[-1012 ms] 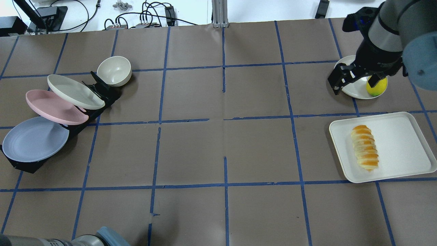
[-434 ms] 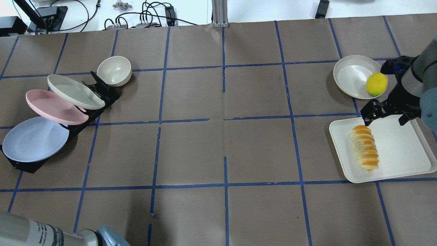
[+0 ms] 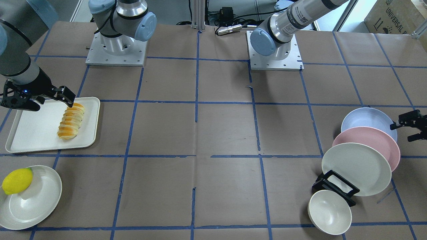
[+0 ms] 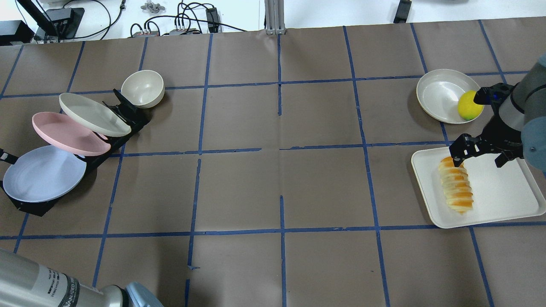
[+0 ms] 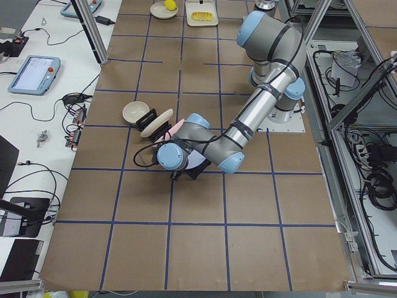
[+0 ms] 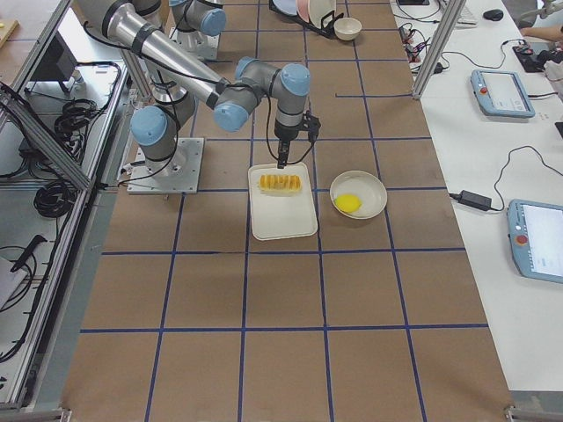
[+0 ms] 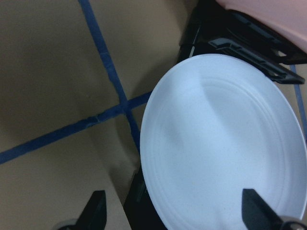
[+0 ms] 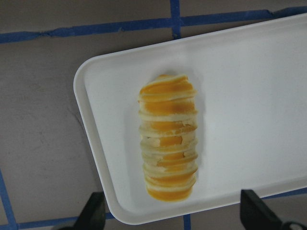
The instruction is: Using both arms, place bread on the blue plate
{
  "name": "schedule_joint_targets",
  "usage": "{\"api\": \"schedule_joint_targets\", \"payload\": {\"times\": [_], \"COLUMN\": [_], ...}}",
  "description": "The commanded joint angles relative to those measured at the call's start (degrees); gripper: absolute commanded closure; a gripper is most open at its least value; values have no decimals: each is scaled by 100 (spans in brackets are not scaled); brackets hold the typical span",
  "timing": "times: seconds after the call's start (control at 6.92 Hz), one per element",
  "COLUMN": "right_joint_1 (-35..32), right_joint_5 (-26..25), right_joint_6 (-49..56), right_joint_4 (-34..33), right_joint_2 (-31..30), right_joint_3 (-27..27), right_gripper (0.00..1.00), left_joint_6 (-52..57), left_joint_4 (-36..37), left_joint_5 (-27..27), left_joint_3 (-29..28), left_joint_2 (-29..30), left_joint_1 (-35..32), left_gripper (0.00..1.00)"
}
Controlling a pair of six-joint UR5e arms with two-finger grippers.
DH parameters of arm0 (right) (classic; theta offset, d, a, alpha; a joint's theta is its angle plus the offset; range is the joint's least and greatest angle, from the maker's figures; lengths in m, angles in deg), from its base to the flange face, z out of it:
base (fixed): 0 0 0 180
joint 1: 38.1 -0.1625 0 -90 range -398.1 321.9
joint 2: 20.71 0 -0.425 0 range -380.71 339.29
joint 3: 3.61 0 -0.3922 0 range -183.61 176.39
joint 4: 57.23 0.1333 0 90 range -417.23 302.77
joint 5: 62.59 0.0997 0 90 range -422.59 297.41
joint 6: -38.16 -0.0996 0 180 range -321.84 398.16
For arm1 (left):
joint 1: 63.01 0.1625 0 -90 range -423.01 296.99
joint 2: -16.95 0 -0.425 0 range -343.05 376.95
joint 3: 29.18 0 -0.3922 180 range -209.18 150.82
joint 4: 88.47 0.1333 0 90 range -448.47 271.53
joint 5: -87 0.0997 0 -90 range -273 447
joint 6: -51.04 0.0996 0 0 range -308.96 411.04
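Note:
The bread (image 4: 456, 185), an orange and cream striped roll, lies on a white tray (image 4: 503, 192) at the right; it also shows in the front view (image 3: 70, 121) and the right wrist view (image 8: 168, 143). My right gripper (image 4: 480, 155) is open and empty, just above the bread's far end. The blue plate (image 4: 42, 172) leans in the nearest slot of a black rack (image 4: 128, 113) at the left. My left gripper (image 3: 408, 125) is open and empty at the plate's outer edge; the left wrist view shows the plate (image 7: 225, 143) between the fingertips (image 7: 96, 211).
A pink plate (image 4: 68, 133) and a cream plate (image 4: 94, 114) lean in the rack behind the blue one. A cream bowl (image 4: 143, 88) stands at the rack's far end. A yellow lemon (image 4: 469, 106) lies in a cream plate (image 4: 439, 94) beyond the tray.
My right gripper has moved from over the lemon's plate towards the robot, to the bread's far end. My left arm has come in, its gripper now at the blue plate's edge.

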Motion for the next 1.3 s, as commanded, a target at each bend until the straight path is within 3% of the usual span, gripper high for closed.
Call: {"api": "schedule_joint_targets", "payload": {"times": [0.0, 0.29, 0.43, 0.58, 0.72, 0.87, 1.16], "right_joint_1": [84, 609, 803, 805, 805, 805, 805], "right_joint_5": [247, 275, 310, 415, 425, 433, 442], "right_joint_6": [-25, 10, -33, -60, -417, -725, -746], "right_joint_4": [-722, -615, -631, -649, -632, -797, -1805], "right_joint_2": [247, 487, 487, 513, 487, 478, 487], "right_joint_3": [71, 81, 89, 107, 203, 456, 852], "right_gripper": [2, 0, 1, 1, 2, 3, 3], "left_joint_6": [-180, -163, -128, -119, -101, -93, -101], "left_joint_4": [0, 9, 18, 96, 105, 123, 27], "left_joint_5": [-46, -63, -90, -90, -99, -99, -55], "left_joint_3": [-17, -44, -44, -44, -44, -61, -358], "left_joint_2": [283, 354, 355, 355, 355, 355, 162], "left_joint_1": [-128, -128, -128, -128, -137, -137, -277], "left_gripper": [0, 3, 29, 69, 84, 94, 97]}}
